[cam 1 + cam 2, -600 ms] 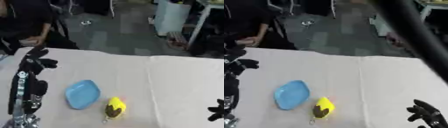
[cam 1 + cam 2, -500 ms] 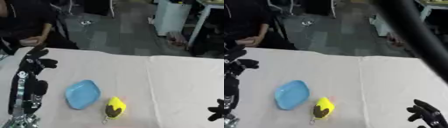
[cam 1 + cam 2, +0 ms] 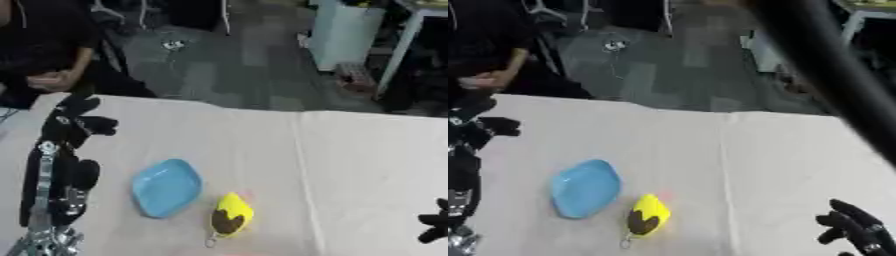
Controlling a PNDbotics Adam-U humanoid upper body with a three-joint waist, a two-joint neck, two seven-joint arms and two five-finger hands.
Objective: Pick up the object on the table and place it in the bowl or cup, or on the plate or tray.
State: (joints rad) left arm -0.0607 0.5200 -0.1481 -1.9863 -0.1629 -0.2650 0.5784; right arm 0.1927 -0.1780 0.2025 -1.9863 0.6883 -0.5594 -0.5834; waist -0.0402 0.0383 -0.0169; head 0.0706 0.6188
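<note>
While the yellow toy (image 3: 231,215) with a dark patch and small metal ring lies on the white tablecloth (image 3: 350,165), it sits just right of the blue plate (image 3: 165,187), nearly touching its edge. Left hand (image 3: 74,119) hangs raised over the table's left side, fingers relaxed, holding nothing. Right hand (image 3: 855,231) rests at the lower right corner, fingers spread, well apart from the toy.

a table (image 3: 350,165) draped in pale beige cloth fills the lower frame. lower left of centre lies a shallow light-blue plastic plate (image 3: 165,187), a small yellow toy with a dark patch (image 3: 231,216) just beside it.
</note>
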